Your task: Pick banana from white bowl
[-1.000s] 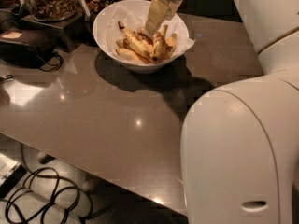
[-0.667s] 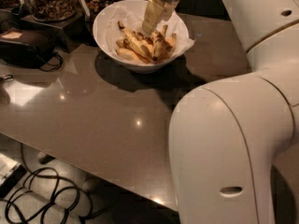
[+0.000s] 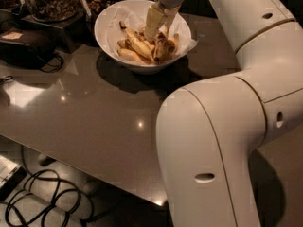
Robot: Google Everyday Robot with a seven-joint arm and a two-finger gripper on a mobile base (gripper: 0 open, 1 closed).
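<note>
Yellow, brown-flecked banana [image 3: 160, 48] lies among paler ones in the paper-lined white bowl [image 3: 100, 32], at the far side of the grey table [image 3: 94, 108], unmoved from a second ago. Gripper [image 3: 158, 25] hangs just above it, dipped inside the rim, barely lower than before; partly open, not clenched. Elbow [image 3: 213, 150] of the arm has swung further across the foreground, so I judge the descent is ending, lift not yet begun.
</note>
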